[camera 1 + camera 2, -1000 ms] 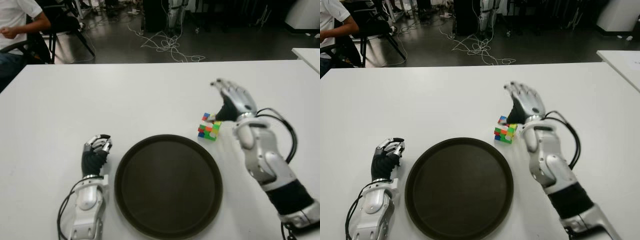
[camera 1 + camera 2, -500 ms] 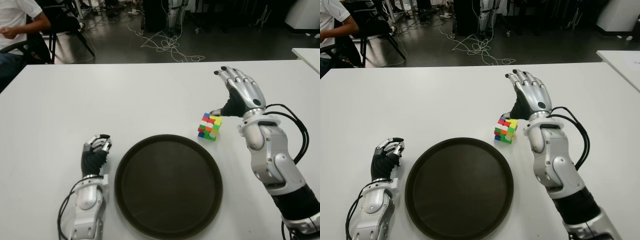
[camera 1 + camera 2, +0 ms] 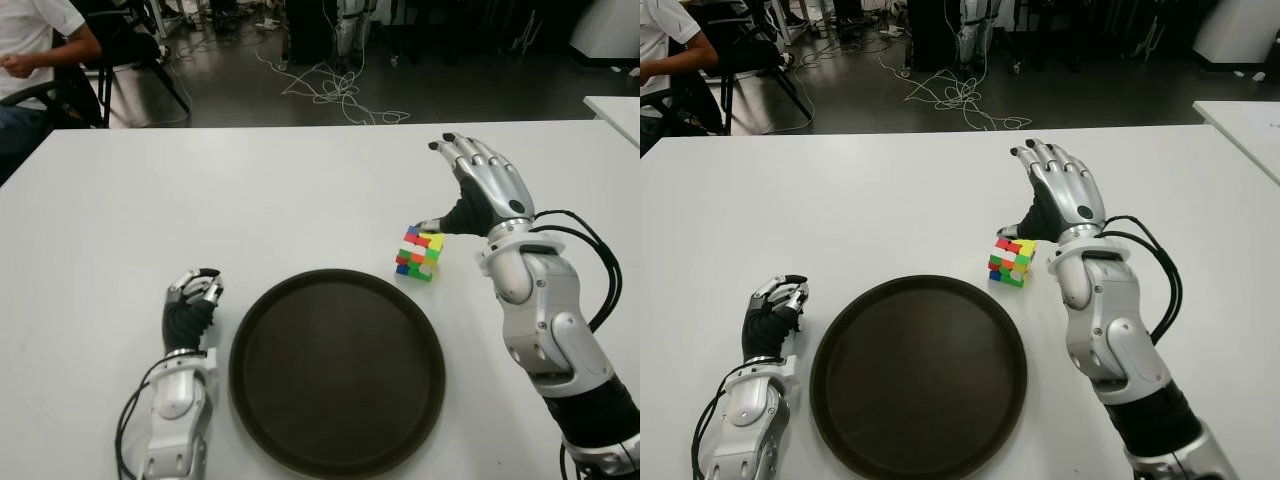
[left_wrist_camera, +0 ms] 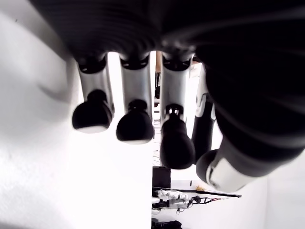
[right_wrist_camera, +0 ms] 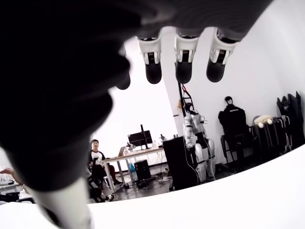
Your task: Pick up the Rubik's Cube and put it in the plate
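The multicoloured Rubik's Cube [image 3: 419,252], scrambled and slightly twisted out of square, is found on the white table [image 3: 300,190], just beyond the far right rim of the round dark brown plate [image 3: 337,370] and apart from it. It is not yet lifted.

The right hand [image 3: 478,190] of silver metal with black pads is held just behind and to the right of the cube. Its fingers [image 3: 1048,158] are extended and spread wide above the table, and nothing is grasped. The thumb tip appears to be at or touching the cube's upper right edge; actual contact cannot be confirmed. In the right wrist view three fingertips are seen straight and apart, with no cube between them.

The left hand [image 3: 191,303] is observed beside the plate on its left side, fingers curled inward and holding nothing.

Risks are judged as follows. A closing thumb alone, unopposed by the fingers, could push the cube toward the plate or tip it rather than secure it. The misaligned layers offer uneven faces, so a slip or rotation in the grip is considered possible. A low carry could strike the plate's raised rim.

The plate is noted to be empty. A seated person [image 3: 35,50] is present beyond the table's far left corner.
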Controlling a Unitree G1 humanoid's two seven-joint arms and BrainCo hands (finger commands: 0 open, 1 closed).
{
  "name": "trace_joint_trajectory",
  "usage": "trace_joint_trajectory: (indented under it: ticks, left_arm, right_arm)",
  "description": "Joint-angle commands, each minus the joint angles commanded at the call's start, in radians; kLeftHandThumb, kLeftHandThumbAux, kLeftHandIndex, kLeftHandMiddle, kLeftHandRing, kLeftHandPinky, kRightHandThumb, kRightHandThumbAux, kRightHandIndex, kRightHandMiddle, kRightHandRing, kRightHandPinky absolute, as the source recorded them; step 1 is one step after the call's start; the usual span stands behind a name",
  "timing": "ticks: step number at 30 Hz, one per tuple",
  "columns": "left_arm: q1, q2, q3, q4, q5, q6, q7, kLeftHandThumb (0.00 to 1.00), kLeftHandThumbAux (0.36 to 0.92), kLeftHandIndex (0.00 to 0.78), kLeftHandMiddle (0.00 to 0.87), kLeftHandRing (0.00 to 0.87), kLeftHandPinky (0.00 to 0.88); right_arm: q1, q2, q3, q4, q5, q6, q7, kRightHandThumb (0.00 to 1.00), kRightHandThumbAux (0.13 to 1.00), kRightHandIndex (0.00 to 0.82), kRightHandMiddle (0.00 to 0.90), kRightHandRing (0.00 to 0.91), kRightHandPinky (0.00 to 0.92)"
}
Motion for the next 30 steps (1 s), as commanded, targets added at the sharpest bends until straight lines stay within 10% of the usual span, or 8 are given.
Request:
trace_joint_trajectory:
  ticks: [30]
  left_arm:
    - [0.004,0.011,-0.008,-0.03,0.024,0.06,-0.007,0.712,0.704,0.444,0.811,0.823,0.815]
  right_arm:
    - [-0.025,0.003,0.029,0.141,0.025,-0.024,0.07,0.0,0.822,0.046,0.045,0.06,0.068]
